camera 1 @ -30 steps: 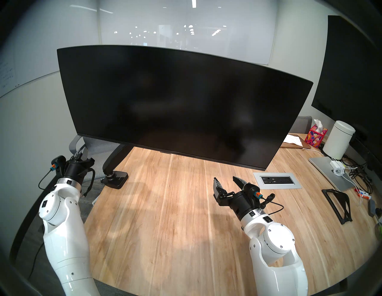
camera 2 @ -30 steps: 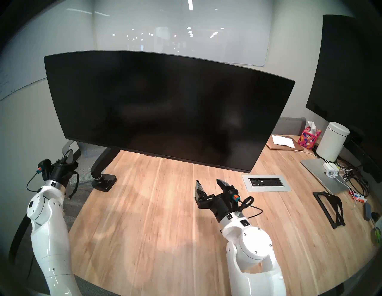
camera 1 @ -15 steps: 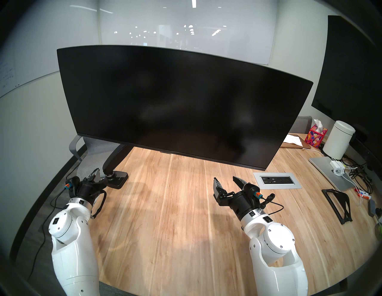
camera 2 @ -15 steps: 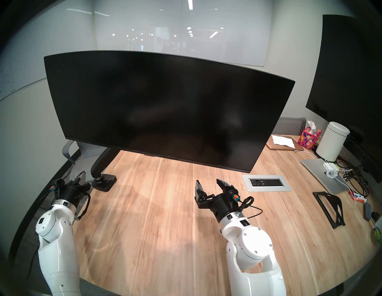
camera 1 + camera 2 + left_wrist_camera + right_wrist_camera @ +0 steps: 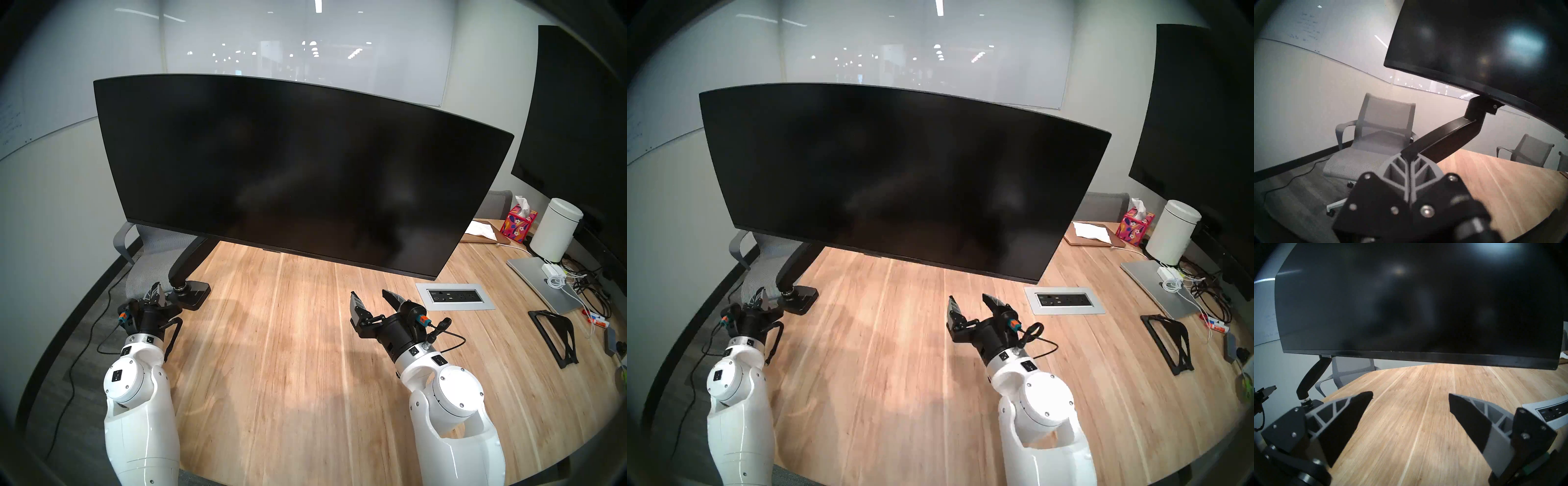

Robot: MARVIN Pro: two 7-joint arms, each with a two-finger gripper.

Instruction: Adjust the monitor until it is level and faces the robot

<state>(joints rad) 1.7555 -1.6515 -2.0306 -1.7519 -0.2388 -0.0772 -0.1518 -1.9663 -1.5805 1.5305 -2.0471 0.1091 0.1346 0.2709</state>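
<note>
The monitor [image 5: 298, 169] [image 5: 898, 176] is a very wide, slightly curved black screen on a black arm mount [image 5: 188, 261] [image 5: 1446, 134] clamped at the table's left edge. In the head views its right end hangs lower than its left. My left gripper [image 5: 156, 291] [image 5: 761, 295] [image 5: 1409, 158] is shut and empty, low beside the mount's base [image 5: 193, 295], below the screen's left corner. Over the table, below the screen's right half, my right gripper [image 5: 369, 298] [image 5: 968, 302] [image 5: 1410, 395] stands open and holds nothing.
A power outlet panel [image 5: 454, 296] is set into the wooden table [image 5: 288, 356] right of my right gripper. Laptop [image 5: 539, 281], cables, a white canister [image 5: 556, 229], a tissue box [image 5: 517, 219] and a black stand [image 5: 553, 332] crowd the right side. A grey chair [image 5: 1376, 135] stands behind the mount.
My left arm has come down, from beside the chair to the mount's base. Its gripper stayed shut. The right arm and the monitor have not moved.
</note>
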